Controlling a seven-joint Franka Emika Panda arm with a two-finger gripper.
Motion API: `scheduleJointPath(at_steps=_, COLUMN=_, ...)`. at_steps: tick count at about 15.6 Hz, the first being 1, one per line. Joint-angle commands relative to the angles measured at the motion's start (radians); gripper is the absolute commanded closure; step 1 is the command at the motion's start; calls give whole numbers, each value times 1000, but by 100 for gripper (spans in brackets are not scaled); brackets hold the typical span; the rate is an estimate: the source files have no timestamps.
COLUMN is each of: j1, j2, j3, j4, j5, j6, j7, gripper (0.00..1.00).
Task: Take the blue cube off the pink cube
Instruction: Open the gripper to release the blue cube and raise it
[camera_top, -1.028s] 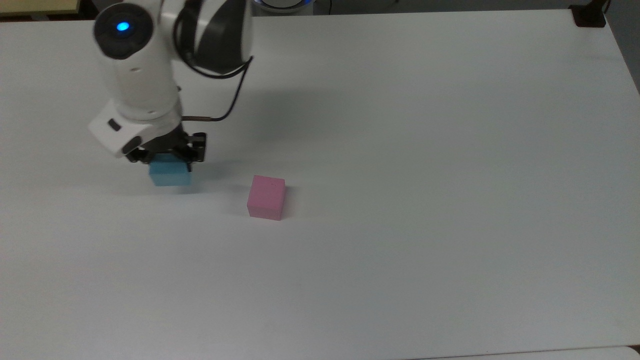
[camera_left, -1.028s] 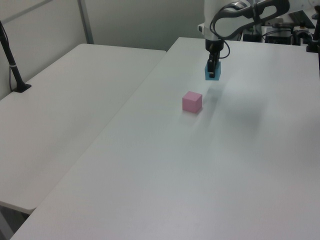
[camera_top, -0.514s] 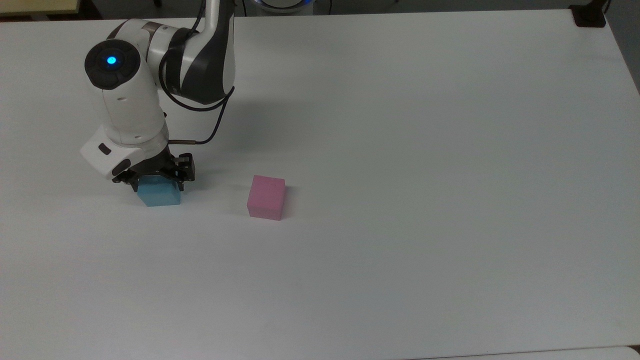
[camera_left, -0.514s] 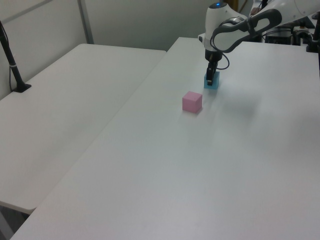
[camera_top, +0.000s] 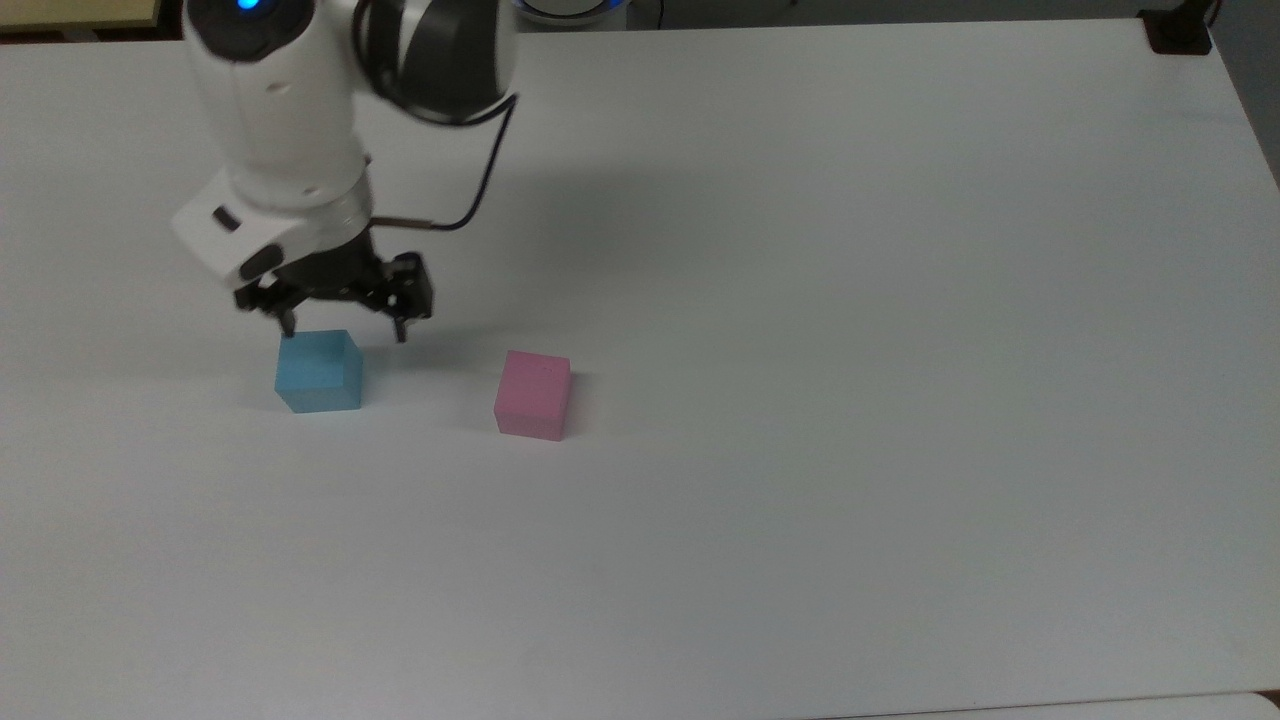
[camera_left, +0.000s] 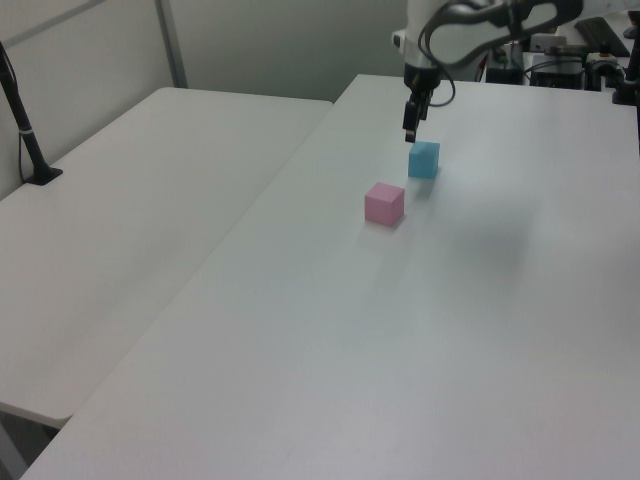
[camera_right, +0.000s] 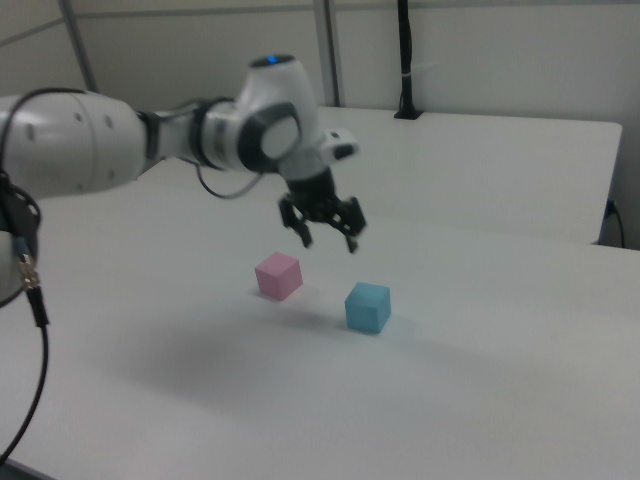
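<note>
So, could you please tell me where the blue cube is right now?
The blue cube rests on the white table, apart from the pink cube on the top view's left, just below the open claw.

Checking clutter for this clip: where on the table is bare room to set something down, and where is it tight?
Nearly all of the table is bare: everything to the top view's right of the pink cube, and the whole near strip below both cubes. The one tight spot is around the blue cube, with the open gripper hovering just above it, plus the narrow gap between the two cubes.
</note>
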Motion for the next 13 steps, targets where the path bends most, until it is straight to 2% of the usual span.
scheduleJointPath(at_steps=1, j1=137, j2=-169, j3=-50, j4=-52, j5=7, j6=-200, j7=158, gripper=0)
scheduleJointPath(at_steps=3, j1=192, j2=-262, j3=-67, j4=-95, j5=7, j6=-274, j7=166, gripper=0)
scheduleJointPath(at_steps=6, j1=236, j2=-379, j3=-80, j4=-169, j5=7, j6=-333, j7=169, gripper=0)
scheduleJointPath(at_steps=13, j1=221, j2=-413, j3=-85, j4=-160, j5=17, j6=-397, j7=190, gripper=0)
